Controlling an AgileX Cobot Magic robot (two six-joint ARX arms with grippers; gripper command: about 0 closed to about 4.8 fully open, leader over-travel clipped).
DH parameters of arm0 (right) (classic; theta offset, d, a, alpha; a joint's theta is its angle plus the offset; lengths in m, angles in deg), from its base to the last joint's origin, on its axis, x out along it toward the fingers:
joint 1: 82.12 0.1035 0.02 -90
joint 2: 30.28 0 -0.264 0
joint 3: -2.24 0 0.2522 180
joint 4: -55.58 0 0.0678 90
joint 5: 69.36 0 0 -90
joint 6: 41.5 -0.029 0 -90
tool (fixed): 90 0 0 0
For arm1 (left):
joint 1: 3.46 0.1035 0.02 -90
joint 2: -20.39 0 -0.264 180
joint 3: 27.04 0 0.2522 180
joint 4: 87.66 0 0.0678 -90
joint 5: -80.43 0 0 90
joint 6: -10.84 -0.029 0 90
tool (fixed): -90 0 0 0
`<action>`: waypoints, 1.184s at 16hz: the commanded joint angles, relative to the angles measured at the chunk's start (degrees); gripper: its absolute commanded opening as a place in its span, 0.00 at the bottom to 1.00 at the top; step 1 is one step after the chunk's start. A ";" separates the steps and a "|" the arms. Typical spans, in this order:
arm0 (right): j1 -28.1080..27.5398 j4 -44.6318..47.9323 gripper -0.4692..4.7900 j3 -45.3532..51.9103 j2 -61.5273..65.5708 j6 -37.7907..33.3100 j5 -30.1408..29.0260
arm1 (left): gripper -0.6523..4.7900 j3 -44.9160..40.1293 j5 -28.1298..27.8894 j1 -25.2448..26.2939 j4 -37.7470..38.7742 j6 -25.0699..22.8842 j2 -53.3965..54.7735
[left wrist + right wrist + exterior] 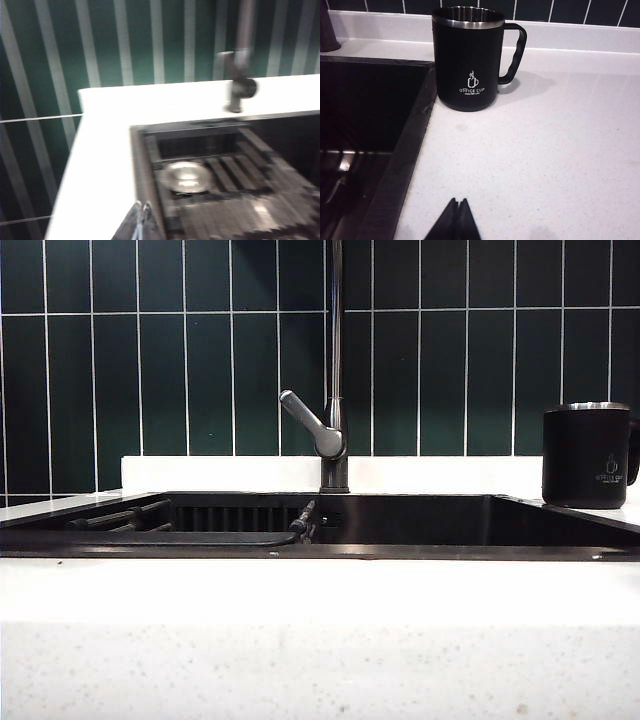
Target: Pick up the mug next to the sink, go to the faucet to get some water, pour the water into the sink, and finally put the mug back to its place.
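Status, as I read it from the remote station: the mug sits at what I take to be its home spot, and the frames alone don't tell me whether the cycle has not begun or is already finished.

1. Mug. The matte black cylindrical mug with steel rim and loop handle (586,455) stands upright on the white speckled stone counter (320,640), at approx. 3 o'clock of the exterior view, just beside the sink's right edge. In the right wrist view the mug (465,57) shows its pale logo facing the cam, handle pointing away from the sink. Nothing touches it.

2. Sink. The wide dark rectangular recessed basin w/ black rim (400,552) lies at centre. The left wrist view shows a round steel dish-like object on the slatted rack in the sink (142,165). I can't tell if the floor is wet; that frame is blurred.

3. Faucet. The tall thin dark-metal pipe w/ grey angled lever (334,430) stands at 12 o'clock behind the basin. No stream visible.

4. Grippers. Left gripper (141,215): jaws closed together, empty, over the counter at the sink's left rim. Right gripper (459,217): jaws pressed together, empty, over the counter, aimed at the mug but well apart from it.

5. Remaining, if not yet begun: grasp, fill, pour, return. All four steps.
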 commanded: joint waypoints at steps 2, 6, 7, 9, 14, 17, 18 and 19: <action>-0.02 0.81 0.08 0.33 -0.02 0.04 0.09 | 0.11 0.15 2.12 6.86 -0.83 0.46 -0.02; -0.02 0.81 0.08 0.33 -0.02 0.04 0.11 | 0.11 0.15 4.17 10.73 -0.92 0.42 -0.02; -0.02 0.81 0.08 0.33 -0.02 0.04 0.11 | 0.11 0.15 4.66 11.06 -0.68 0.39 -0.02; -0.04 0.79 0.08 0.33 -0.02 0.04 0.11 | 0.11 0.15 4.48 11.06 -0.70 0.39 -0.02; -0.04 0.81 0.08 0.33 -0.02 0.04 0.11 | 0.11 0.15 4.48 11.06 -0.70 0.39 -0.02; -0.04 0.79 0.08 0.33 -0.07 0.04 0.11 | 0.11 0.15 4.48 11.06 -0.70 0.39 -0.02; -0.09 0.76 0.08 0.33 -0.85 0.04 0.13 | 0.11 0.15 4.48 11.04 -0.70 0.39 -0.02; -0.07 0.68 0.08 0.33 -2.27 0.04 0.11 | 0.11 0.15 4.50 11.04 -0.70 0.39 -0.02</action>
